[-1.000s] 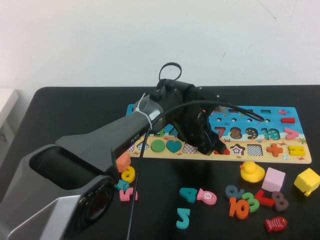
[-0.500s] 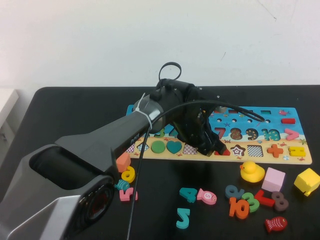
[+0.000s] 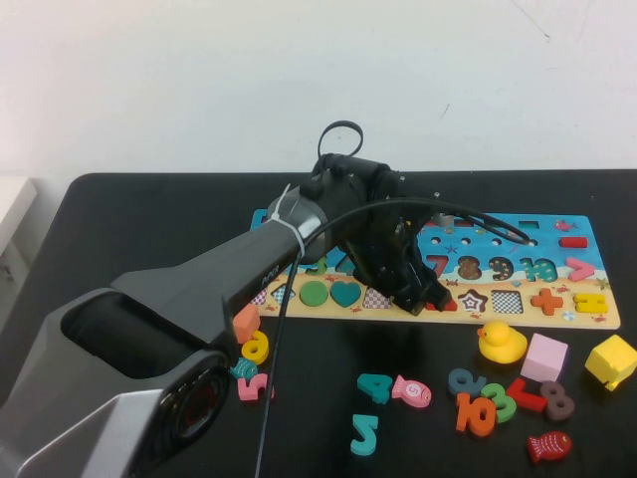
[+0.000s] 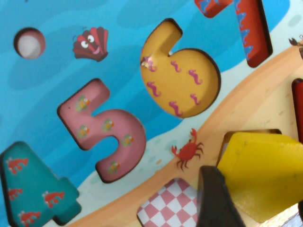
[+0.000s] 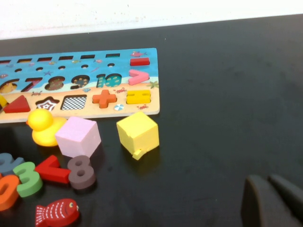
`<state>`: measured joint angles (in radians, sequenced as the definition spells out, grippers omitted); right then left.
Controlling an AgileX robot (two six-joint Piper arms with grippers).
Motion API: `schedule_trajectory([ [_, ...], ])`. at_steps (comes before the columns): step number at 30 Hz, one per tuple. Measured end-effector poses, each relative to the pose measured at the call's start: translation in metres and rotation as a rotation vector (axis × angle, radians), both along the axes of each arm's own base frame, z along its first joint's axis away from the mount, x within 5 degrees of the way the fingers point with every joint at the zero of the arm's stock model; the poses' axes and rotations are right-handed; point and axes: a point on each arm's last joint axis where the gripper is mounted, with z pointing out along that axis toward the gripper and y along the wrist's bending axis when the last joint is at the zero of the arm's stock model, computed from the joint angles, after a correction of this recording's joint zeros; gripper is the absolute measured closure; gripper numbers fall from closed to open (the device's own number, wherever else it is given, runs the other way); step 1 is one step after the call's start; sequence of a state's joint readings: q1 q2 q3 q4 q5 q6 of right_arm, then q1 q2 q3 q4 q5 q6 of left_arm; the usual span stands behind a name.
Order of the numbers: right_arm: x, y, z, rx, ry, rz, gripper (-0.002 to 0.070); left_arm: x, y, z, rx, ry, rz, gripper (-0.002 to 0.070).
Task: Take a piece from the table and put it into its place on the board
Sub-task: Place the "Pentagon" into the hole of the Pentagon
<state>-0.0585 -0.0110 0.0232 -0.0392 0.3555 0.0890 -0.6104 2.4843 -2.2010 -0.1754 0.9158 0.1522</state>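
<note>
My left gripper (image 3: 423, 294) reaches over the sandy front strip of the board (image 3: 557, 234), in its row of shape cut-outs. In the left wrist view it (image 4: 258, 203) is shut on the piece (image 4: 265, 175), a flat yellow pentagon. One dark finger (image 4: 215, 198) presses the piece's side. The piece sits tilted over a cut-out next to the red-checked square (image 4: 168, 203), below the yellow 6 (image 4: 182, 75). In the high view the gripper hides the piece. My right gripper (image 5: 270, 189) hangs shut and empty above the black table (image 5: 227, 94), off to the right of the board (image 5: 151, 56).
In front of the board's right end lie a yellow duck (image 3: 500, 342), a pink cube (image 3: 544, 358), a yellow cube (image 3: 611, 360), loose numbers (image 3: 478, 410) and a red fish (image 3: 548, 446). More loose pieces (image 3: 375, 386) lie in front of the middle and beside my left arm (image 3: 254, 349).
My left gripper has shifted only slightly over the board, still shut on the piece. Nothing else has moved.
</note>
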Motion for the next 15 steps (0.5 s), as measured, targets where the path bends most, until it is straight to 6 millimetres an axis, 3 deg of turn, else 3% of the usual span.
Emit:
schedule_trajectory([
  [12, 0.0000, 0.0000, 0.0000, 0.000, 0.000, 0.000, 0.0658, 0.0000, 0.0015, -0.0002, 0.020, -0.002, -0.008, 0.0347],
  [15, 0.0000, 0.0000, 0.0000, 0.000, 0.000, 0.000, 0.0657, -0.0005, 0.0019, -0.0009, 0.030, 0.000, -0.019, 0.0307],
])
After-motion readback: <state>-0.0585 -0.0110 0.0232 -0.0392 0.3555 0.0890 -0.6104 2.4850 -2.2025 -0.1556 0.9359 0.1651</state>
